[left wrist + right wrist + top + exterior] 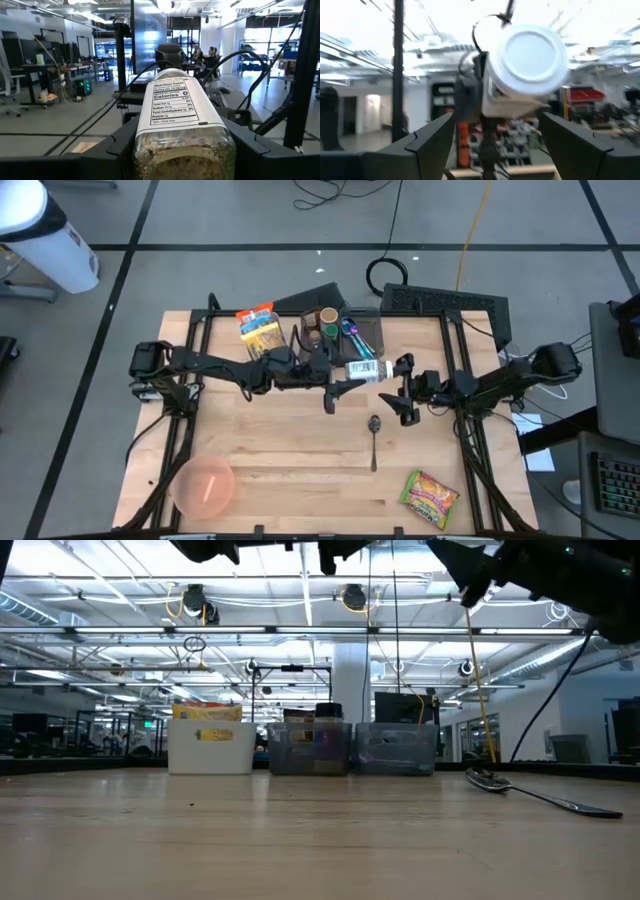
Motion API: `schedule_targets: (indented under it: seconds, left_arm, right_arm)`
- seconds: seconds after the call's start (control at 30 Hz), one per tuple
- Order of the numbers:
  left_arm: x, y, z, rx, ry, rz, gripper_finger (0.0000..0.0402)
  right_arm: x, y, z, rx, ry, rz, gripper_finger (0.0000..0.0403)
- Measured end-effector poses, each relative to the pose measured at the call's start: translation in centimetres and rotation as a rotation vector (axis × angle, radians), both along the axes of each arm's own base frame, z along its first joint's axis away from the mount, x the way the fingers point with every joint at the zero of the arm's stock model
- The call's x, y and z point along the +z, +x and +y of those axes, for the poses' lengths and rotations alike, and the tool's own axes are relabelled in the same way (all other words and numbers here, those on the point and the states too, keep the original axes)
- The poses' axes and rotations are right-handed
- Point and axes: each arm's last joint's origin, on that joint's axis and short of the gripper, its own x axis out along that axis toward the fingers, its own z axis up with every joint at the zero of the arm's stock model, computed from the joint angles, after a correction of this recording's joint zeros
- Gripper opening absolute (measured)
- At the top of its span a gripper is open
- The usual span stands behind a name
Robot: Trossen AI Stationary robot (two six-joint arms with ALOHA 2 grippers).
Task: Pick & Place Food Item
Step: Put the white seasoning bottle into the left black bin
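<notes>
I'm holding the spice jar (363,370) up in the air over the middle of the table (290,470), lying on its side between my 2 arms, and this is the risky part. My left gripper (345,385) is clamping the jar's body, and from its wrist camera I'm seeing the nutrition label (172,102) running away from me with my 2 fingers (120,150) pressing either side of the glass. My right gripper (400,380) is sitting just beside the white cap (530,55), jaws spread wide, and in its wrist view the cap is floating between the fingers without touching either one.

What could go wrong: if I'm letting go on the left before the right is biting, the jar is dropping straight onto the wood, near the spoon (374,438). If the right jaws are closing only on the cap's rim, I'm judging the smooth plastic could slip, or the jar could swing down as its weight hangs off 1 end. Pushing the right arm in too hard could also shove the jar back through the left grip.

So: left gripper clenched on the jar, right gripper released and empty, lined up on the cap end. The bins (345,325) are waiting at the far edge, the pink bowl (205,485) at the near left corner.
</notes>
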Motion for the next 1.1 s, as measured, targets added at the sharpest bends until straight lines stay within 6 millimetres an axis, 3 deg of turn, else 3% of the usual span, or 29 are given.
schedule_targets:
  seconds: [0.37, 0.73, 1.1]
  left_arm:
    - [-0.2, 0.2, -0.7, -0.009, 0.05, -0.024, 0.0209]
    - [-0.5, 0.5, -1.2, -0.041, 0.077, -0.049, 0.0209]
    - [-0.4, 0.5, -1.2, -0.036, 0.08, -0.059, 0.0209]
  right_arm:
    - [1.5, 3.4, -0.5, 0.039, -0.036, -0.039, 0.0283]
    - [3.1, 4.4, -0.3, 0.065, -0.089, -0.102, 0.0279]
    - [3.6, 4.5, -0.2, 0.062, -0.13, -0.123, 0.0209]
